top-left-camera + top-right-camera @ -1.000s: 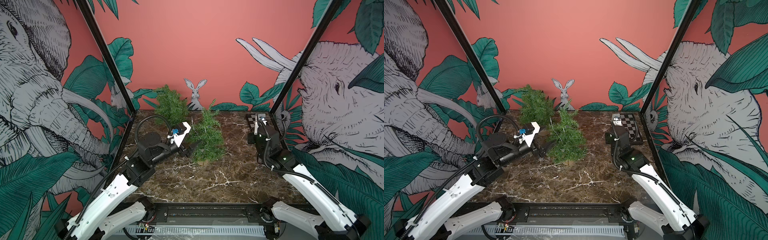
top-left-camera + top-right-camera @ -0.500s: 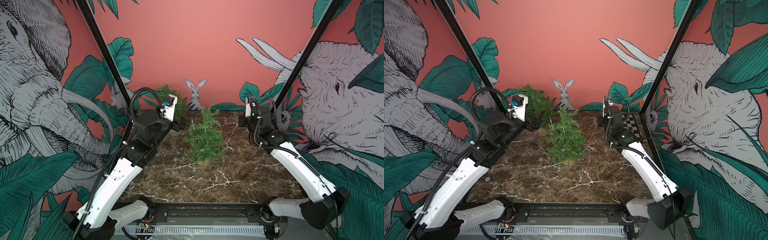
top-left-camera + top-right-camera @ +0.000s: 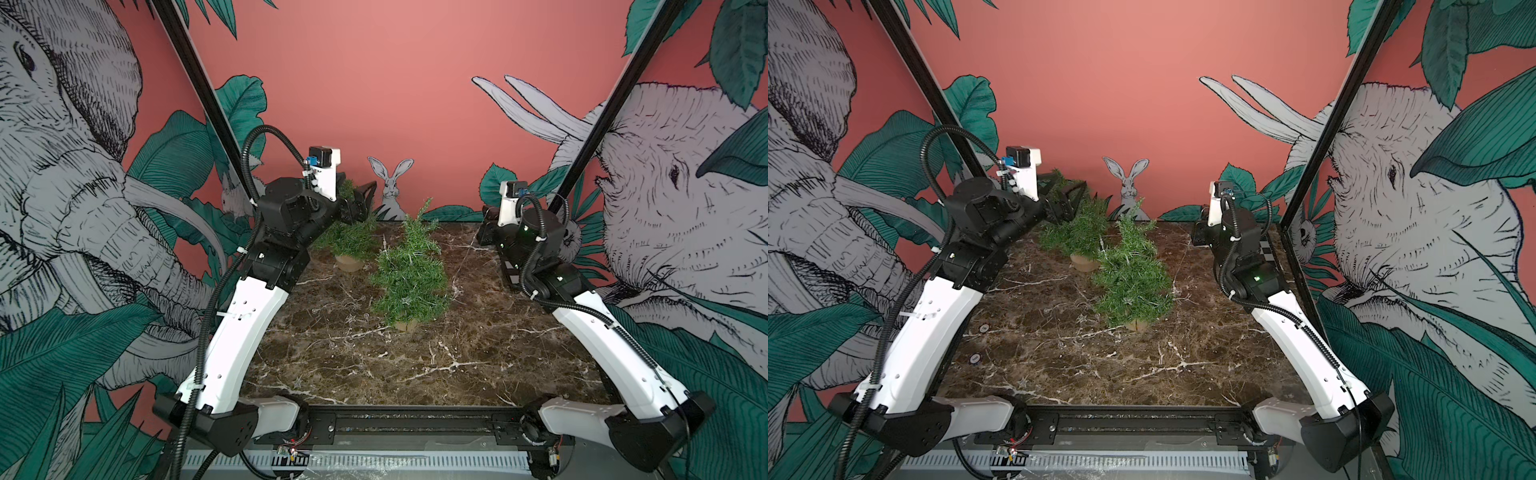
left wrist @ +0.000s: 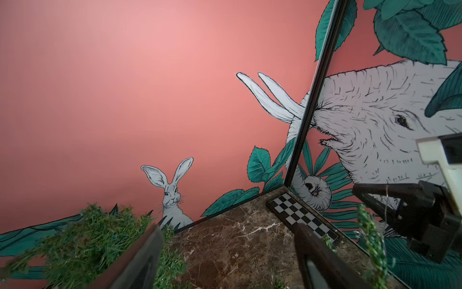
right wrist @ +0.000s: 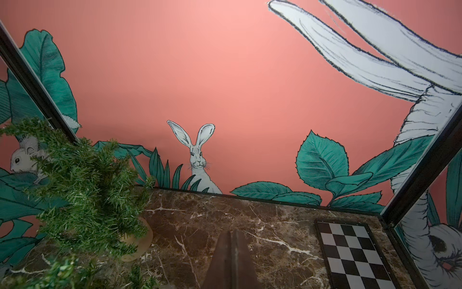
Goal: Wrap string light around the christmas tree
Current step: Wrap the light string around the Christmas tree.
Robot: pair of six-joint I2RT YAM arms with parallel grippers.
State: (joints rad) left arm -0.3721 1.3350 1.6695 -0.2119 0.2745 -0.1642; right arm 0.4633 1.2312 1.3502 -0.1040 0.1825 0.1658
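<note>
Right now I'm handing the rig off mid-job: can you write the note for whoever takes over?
Left gripper: open, empty, raised beside the top of the back tree.
Right gripper: shut, string light held in its jaws, raised well above the table near the checkerboard.
Front tree: upright mid-table, apart from both grippers.
String light: a thin strand, seen hanging from the right gripper.
Done: no wrap can be confirmed. Left: wind the string round the tree.
</note>
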